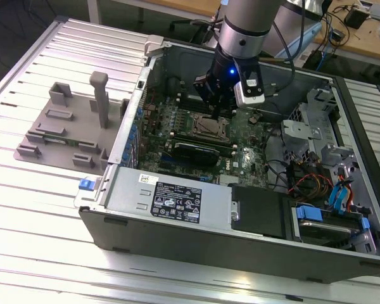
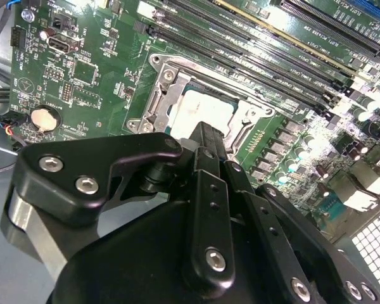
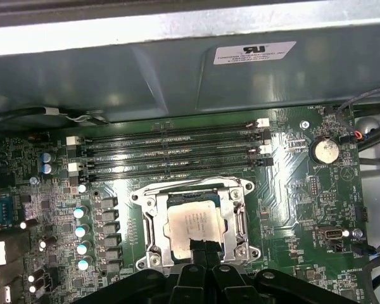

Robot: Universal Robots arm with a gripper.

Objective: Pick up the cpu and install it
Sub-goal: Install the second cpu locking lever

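While the arm reaches down into the open computer case (image 1: 177,202), the gripper (image 3: 202,248) stands directly above the cpu (image 3: 193,227), which lies flat inside the motherboard socket (image 3: 153,228). The decisive relation is vertical: in the first wrist view the two dark fingertips sit side by side at the near edge of the chip, over its metal plate, so the part lies straight below the tool rather than off to any side. Whether the tips touch the plate cannot be judged. The fingers appear drawn together with no visible gap and with nothing between them; the chip is not grasped. The cpu is a flat square with a dull silver, lightly printed top plate and a thin pale rim, its edges parallel to the socket frame. That frame is bright stamped metal with screw heads at its corners, standing open around the chip. Beside the socket run four long, dark memory slots (image 3: 171,152) with white end latches, parallel to one socket edge. In the second wrist view the gripper's matte black linkage (image 2: 202,209) hangs over the green motherboard (image 2: 95,82), near a round coin cell battery (image 2: 43,118).
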